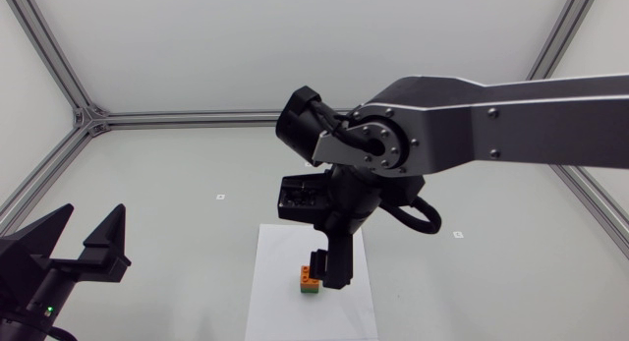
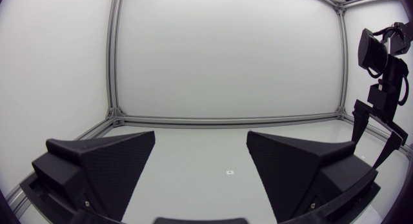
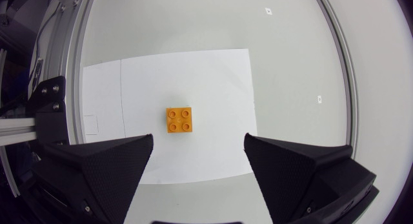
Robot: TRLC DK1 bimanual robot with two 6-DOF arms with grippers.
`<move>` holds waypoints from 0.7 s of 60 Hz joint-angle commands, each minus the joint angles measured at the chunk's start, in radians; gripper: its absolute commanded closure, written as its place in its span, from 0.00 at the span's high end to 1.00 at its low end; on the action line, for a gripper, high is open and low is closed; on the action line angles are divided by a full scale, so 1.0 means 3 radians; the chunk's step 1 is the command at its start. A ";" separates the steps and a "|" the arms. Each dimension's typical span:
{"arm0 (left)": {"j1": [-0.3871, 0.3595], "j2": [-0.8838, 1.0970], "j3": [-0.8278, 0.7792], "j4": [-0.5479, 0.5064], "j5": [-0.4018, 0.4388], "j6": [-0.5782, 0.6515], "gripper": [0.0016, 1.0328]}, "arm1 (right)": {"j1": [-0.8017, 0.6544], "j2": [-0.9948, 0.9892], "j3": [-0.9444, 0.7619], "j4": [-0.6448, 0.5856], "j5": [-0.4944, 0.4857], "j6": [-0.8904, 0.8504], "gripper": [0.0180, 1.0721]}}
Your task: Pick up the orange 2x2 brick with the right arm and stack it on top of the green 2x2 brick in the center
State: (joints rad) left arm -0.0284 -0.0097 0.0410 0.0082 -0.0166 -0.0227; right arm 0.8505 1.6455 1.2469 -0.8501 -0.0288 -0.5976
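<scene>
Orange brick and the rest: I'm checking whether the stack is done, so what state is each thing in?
green brick: on the white sheet, under the orange brick
orange brick: seated on the green brick, not gripped
right gripper: open, above the bricks
left gripper: open, empty

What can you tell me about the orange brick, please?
The orange brick is a glossy plastic 2x2 square with four round studs facing up. It sits level on the green brick, covering it from above, which stands on the white sheet. The right gripper hangs open above it, not touching.
</scene>
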 commanded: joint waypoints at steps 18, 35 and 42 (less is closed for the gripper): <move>-0.0002 -0.0014 -0.0137 -0.0038 0.0009 0.0019 0.96 | -0.0682 -0.0883 -0.0546 0.0390 0.0014 0.0289 0.95; -0.0002 -0.0014 -0.0137 -0.0038 0.0009 0.0019 0.96 | -0.1439 -0.1584 -0.1129 0.0850 0.0009 0.0376 0.95; -0.0002 -0.0014 -0.0137 -0.0038 0.0009 0.0019 0.96 | -0.1746 -0.1860 -0.1349 0.1044 -0.0001 0.0366 0.95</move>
State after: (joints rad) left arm -0.0284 -0.0097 0.0410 0.0082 -0.0166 -0.0223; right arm 0.3759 1.1408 0.8963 -0.5705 -0.0257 -0.5003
